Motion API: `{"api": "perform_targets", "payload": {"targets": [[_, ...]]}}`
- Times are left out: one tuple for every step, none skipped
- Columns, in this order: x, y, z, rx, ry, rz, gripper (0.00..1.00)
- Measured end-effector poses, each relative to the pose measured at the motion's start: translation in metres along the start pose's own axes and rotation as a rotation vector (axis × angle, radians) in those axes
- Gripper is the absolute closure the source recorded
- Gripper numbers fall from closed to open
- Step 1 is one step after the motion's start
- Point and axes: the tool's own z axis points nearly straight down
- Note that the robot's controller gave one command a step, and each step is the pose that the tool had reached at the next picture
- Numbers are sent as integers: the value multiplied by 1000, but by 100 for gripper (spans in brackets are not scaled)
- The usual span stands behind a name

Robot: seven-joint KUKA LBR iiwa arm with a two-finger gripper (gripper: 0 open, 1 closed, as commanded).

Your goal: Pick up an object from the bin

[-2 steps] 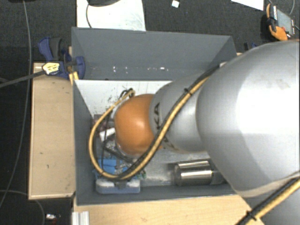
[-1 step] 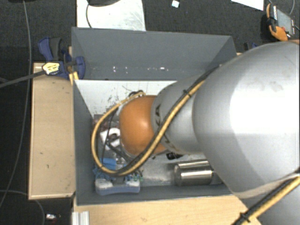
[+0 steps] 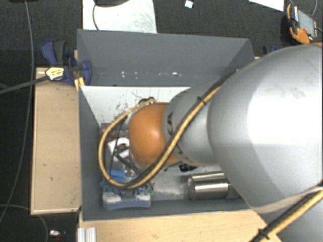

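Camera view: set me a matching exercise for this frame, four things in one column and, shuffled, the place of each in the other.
Things:
1. metal can
2. blue and white object
3. orange cover
4. yellow cable

Places:
A. loops out to the left of the wrist
B. on the wrist of the arm, over the middle of the bin
C. near left corner of the bin
D. lying by the near wall, right of the middle

Pairs: 1-D, 2-C, 3-B, 4-A

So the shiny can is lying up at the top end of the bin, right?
No. The shiny can lies at the bottom end of the bin, next to the arm. The camera view shows it.
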Motion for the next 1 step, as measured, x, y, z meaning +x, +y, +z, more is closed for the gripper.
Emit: {"api": "perform_targets", "payload": {"targets": [[3,-1,-28,5,12,0,100]]}}
